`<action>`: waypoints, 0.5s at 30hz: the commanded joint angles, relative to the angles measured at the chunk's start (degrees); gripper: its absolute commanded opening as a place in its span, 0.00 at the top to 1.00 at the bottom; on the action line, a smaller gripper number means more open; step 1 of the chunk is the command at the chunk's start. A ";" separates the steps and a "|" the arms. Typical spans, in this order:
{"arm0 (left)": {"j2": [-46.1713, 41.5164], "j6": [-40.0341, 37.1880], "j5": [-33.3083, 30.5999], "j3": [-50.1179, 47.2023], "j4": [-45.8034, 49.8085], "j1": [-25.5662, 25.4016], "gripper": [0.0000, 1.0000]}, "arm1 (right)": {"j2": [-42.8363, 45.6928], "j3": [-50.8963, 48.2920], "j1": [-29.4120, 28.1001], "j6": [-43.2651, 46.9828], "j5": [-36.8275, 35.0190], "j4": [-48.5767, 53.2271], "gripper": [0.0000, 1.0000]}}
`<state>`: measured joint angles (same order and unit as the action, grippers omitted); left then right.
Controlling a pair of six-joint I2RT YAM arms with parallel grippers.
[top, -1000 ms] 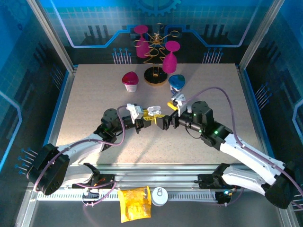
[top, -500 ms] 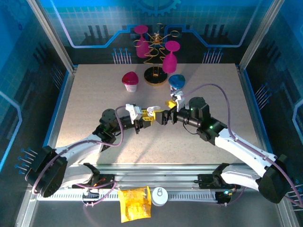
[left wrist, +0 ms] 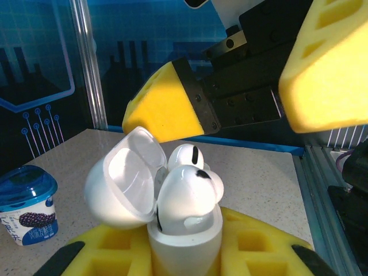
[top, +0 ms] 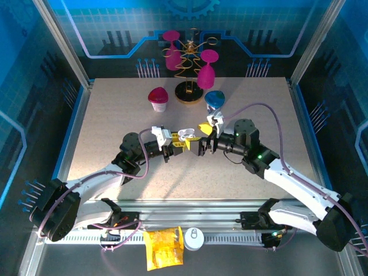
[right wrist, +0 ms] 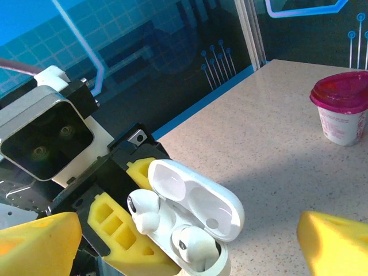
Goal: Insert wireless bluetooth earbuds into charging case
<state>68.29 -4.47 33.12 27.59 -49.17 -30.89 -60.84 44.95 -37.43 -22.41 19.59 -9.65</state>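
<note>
- Two earbuds (left wrist: pixel 190 192) stand up in the open charging case (left wrist: pixel 123 181), which the left hand (top: pixel 174 144) pinches above the tabletop (top: pixel 115 115).
- Just right of it is the right hand (top: pixel 202 141), spread: seating step, I reckon; next, press both home.

Over the last second my right arm (top: pixel 276 172) barely moved: its black wrist body has turned a little but keeps about the same place over the speckled beige tabletop (top: pixel 109 126). The right gripper (top: pixel 203 138) has stayed close beside the white pill-shaped plastic charging case (top: pixel 185 134). Its yellow foam finger pad (top: pixel 203 127) still sits to the right of that case. The purple cable (top: pixel 261 106) over that arm arches further toward the far edge. My left gripper (top: pixel 178 144) has crept a shade toward the left edge.
</note>
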 commanded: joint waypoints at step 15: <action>-0.33 0.50 2.32 0.36 -1.81 0.14 0.79 | 0.17 1.41 1.13 -0.15 -4.82 5.58 0.07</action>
<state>68.16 -4.47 33.52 27.59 -49.15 -30.89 -62.24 44.99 -37.04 -23.51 15.25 -4.73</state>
